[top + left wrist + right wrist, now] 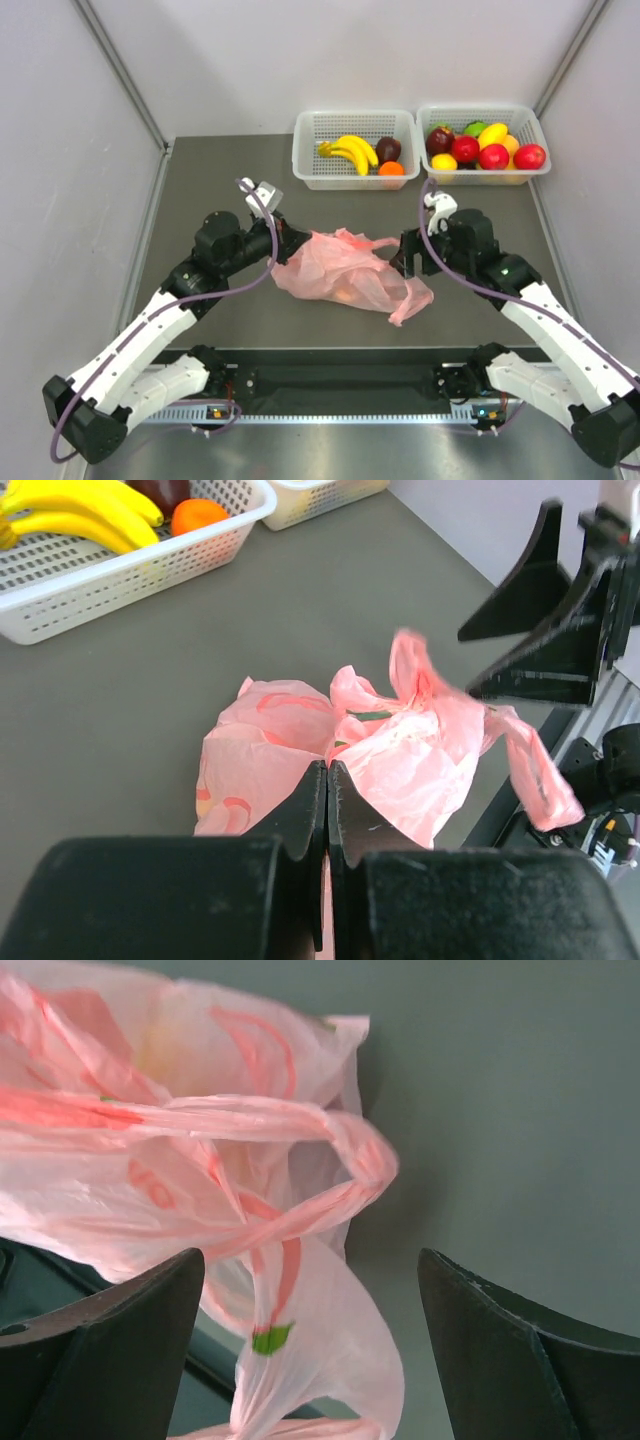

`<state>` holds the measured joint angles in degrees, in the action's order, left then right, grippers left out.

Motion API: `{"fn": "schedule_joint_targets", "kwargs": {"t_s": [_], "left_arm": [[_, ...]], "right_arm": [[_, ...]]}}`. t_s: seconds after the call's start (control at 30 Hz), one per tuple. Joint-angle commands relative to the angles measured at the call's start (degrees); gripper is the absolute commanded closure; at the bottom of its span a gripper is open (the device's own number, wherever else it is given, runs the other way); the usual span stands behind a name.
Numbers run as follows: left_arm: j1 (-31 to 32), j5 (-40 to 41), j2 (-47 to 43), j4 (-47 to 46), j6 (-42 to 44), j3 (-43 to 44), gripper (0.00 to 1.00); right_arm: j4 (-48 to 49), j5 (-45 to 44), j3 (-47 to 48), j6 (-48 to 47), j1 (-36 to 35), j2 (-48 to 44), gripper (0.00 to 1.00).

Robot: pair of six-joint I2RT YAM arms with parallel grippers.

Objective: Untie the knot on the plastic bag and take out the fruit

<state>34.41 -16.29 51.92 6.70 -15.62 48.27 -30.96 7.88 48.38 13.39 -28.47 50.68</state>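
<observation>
The pink plastic bag [345, 268] lies crumpled in the middle of the table. My left gripper [288, 246] is at its left edge, shut on a fold of the plastic bag [400, 760], with pink film pinched between the fingers. My right gripper [408, 256] stands open at the bag's right side. In the right wrist view a twisted handle loop [350, 1160] and loose film hang between the right gripper's [310, 1256] spread fingers without touching them. I cannot pick out the knot. A faint orange fruit [345, 293] shows through the plastic.
Two white baskets stand at the back. The left basket [305, 165] holds bananas [350, 150], a dark fruit and an orange one. The right basket [530, 125] holds several red, yellow and green fruits. Grey walls close in both sides.
</observation>
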Motion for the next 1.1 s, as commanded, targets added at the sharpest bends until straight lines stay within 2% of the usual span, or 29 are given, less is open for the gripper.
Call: {"fn": "schedule_joint_targets", "kwargs": {"t_s": [0.0, 0.2, 0.27, 0.33, 0.37, 0.47, 0.5, 0.6, 0.73, 0.77, 0.8, 0.83, 0.87, 0.9, 0.93, 0.97, 1.07], "left_arm": [[-0.14, 3.27, -3.05, -0.29, 0.85, -1.07, 1.00], [-0.14, 6.36, -4.98, 1.92, -1.34, -3.27, 1.00], [-0.14, 6.36, -5.34, 2.00, -2.05, -4.49, 1.00], [-0.14, 5.84, -6.21, 2.09, -2.93, -5.38, 1.00], [-0.14, 4.88, -6.65, 1.92, -3.97, -6.42, 1.00], [-0.14, 1.46, -9.02, 1.30, -6.34, -8.45, 1.00], [-0.14, 0.05, -10.51, 1.30, -7.14, -9.07, 1.00], [-0.14, -6.08, -13.67, 0.78, -10.39, -11.70, 1.00], [-0.05, -15.59, -17.46, -2.74, -17.76, -16.97, 1.00], [-0.05, -16.57, -17.99, -2.66, -18.39, -17.50, 0.94], [-0.14, -17.10, -19.13, -1.70, -18.92, -17.77, 0.82], [-0.05, -15.80, -19.66, -0.21, -19.10, -17.60, 0.63], [-0.05, -14.31, -20.80, 4.68, -18.66, -17.08, 0.32], [-0.05, -11.51, -21.50, 7.68, -18.31, -16.29, 0.15], [-0.05, -4.08, -22.21, 10.85, -17.96, -13.58, 0.02], [-0.05, 0.08, -23.78, 16.19, -17.44, -12.16, 0.01], [-0.05, 10.65, -27.12, 16.52, -15.86, -8.20, 0.01]], "right_arm": [[0.81, 3.90, -1.44, -1.17, -2.90, -1.54, 0.13], [1.96, 1.62, -4.26, 1.72, -8.00, -1.90, 0.12], [2.83, 0.30, -4.96, 2.60, -9.66, -0.06, 0.14], [2.84, -5.13, -5.31, 4.18, -10.90, 2.65, 0.21], [2.40, -7.24, -4.88, 4.80, -11.60, 3.63, 0.25], [1.26, -16.91, -3.65, 8.22, -12.48, 7.24, 0.55], [1.08, -19.89, -3.56, 8.76, -12.66, 7.77, 0.74], [3.27, -20.71, -4.69, 9.11, -13.72, 6.64, 1.00], [6.52, -19.39, -8.11, 8.85, -14.07, 1.02, 1.00], [7.22, -19.13, -8.56, 8.85, -14.07, 0.22, 1.00], [7.93, -18.78, -8.83, 8.94, -14.07, -1.00, 1.00], [8.02, -18.60, -9.00, 8.68, -14.07, -1.28, 1.00], [8.11, -18.34, -9.09, 8.24, -14.07, -1.45, 1.00], [8.11, -17.73, -9.09, 7.89, -14.07, -1.46, 1.00], [8.20, -17.46, -9.09, 7.80, -14.07, -1.37, 1.00], [8.28, -17.20, -9.27, 7.36, -14.07, -1.11, 1.00], [9.60, -15.10, -10.15, 6.39, -14.16, -1.10, 1.00]]}}
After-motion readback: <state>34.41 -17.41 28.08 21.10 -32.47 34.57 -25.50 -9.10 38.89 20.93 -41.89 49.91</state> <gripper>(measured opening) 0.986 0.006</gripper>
